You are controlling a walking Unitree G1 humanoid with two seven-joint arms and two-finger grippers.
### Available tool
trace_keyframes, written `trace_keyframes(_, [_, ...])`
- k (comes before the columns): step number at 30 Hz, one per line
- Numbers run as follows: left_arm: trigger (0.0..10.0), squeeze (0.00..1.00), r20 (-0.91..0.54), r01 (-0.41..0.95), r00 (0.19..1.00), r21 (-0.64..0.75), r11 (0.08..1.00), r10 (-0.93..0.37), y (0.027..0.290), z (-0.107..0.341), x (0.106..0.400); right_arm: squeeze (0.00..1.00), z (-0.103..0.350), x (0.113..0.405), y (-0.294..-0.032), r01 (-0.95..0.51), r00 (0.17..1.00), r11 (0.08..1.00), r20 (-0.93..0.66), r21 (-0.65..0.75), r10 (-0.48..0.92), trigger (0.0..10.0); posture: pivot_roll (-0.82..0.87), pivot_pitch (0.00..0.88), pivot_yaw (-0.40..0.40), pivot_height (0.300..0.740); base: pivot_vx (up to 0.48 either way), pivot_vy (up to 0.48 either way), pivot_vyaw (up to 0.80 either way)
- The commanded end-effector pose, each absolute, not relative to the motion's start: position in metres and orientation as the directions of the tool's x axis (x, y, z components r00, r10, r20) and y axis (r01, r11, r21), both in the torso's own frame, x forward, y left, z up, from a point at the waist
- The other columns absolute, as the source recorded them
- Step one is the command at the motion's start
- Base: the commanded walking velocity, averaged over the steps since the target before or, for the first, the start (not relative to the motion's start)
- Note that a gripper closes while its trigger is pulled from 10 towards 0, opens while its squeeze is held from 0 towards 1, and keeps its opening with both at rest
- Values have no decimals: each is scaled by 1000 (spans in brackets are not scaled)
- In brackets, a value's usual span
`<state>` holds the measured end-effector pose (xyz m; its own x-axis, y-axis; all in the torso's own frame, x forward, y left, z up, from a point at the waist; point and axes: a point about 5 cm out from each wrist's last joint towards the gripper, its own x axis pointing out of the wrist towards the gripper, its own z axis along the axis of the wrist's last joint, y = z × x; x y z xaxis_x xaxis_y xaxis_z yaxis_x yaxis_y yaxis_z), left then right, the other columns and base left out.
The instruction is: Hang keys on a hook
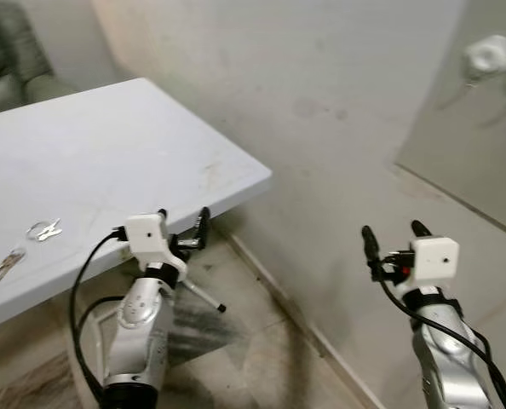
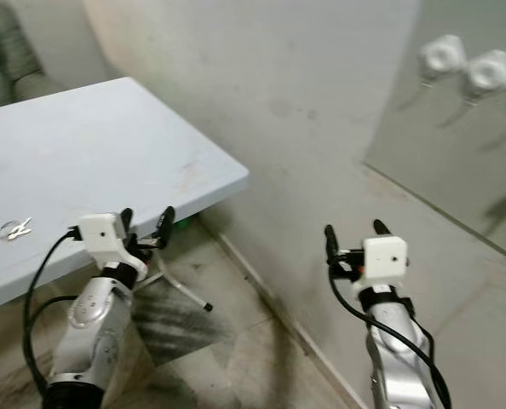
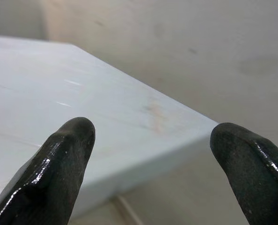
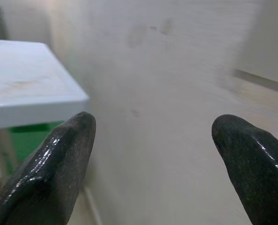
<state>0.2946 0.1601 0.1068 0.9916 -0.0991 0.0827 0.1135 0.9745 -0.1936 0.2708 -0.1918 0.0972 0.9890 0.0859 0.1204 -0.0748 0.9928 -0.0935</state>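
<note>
The keys (image 1: pixel 43 229) lie on the white table (image 1: pixel 108 145), left of the left gripper (image 1: pixel 183 223), apart from it. Both the left gripper and the right gripper (image 1: pixel 395 237) are spread open and empty. The hooks (image 2: pixel 468 68) sit on the wall, far right.

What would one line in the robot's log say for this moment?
stage: approach | keys: lying on white table | left gripper: open, empty, near table edge | right gripper: open, empty | hooks: on wall, unused
</note>
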Motion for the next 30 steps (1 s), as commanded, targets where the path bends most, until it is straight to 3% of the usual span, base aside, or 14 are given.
trace_keyframes(1, [10000,0,86,138,989,-194,971,-123,153,108,295,0,101,271,-197,-60,989,993,131,-101,73,10000,-19,0,-33,740,0,0,794])
trace_keyframes(30, [10000,0,74,110,992,-182,977,-98,157,106,292,0,104,270,-203,-70,988,991,125,-116,85,10000,-20,0,-39,740,0,0,794])
